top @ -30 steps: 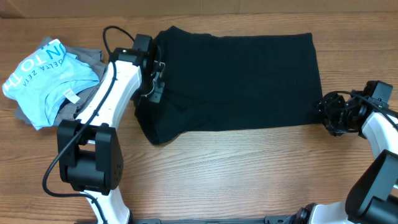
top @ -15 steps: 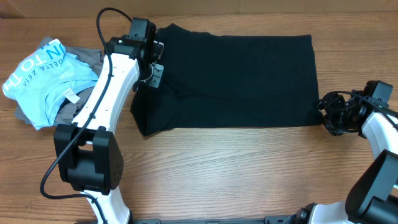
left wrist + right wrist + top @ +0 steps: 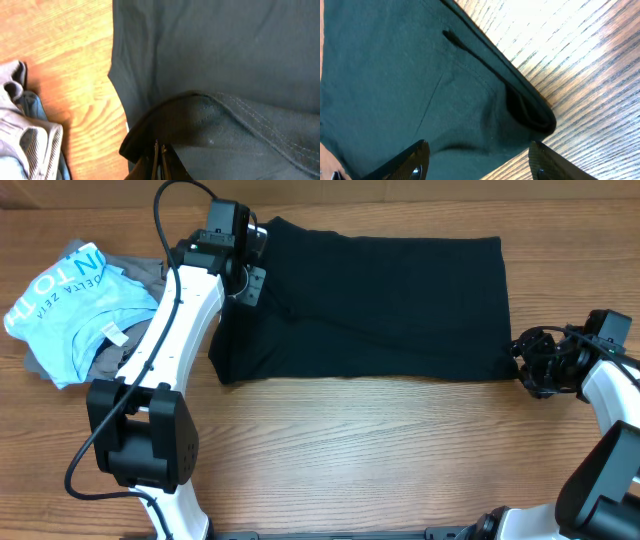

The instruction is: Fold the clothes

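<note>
The black T-shirt (image 3: 390, 305) lies spread flat on the wooden worktop (image 3: 400, 450), stretching between the two end effectors, with its long side running left to right. The left end effector (image 3: 248, 280) is at the shirt's left edge, near the far corner. Its fingers (image 3: 156, 159) are pressed together on a pinch of fabric, and the left wrist view shows a dark fold rising to them. Beyond that fold the cloth lies smooth, with a stitched hem running off to the right.

The right end effector (image 3: 522, 360) sits low at the shirt's right edge, by the near corner. In the right wrist view its two fingers (image 3: 412, 161) stand well apart. The rolled hem of the shirt lies ahead of them, and bare worktop lies to their right. Whether either finger touches the cloth cannot be told.

Left of the left end effector, apart from the T-shirt, a light blue shirt (image 3: 70, 305) with white lettering lies crumpled on top of grey garments (image 3: 140, 270). A corner of that heap shows in the left wrist view, just left of the fingers.
</note>
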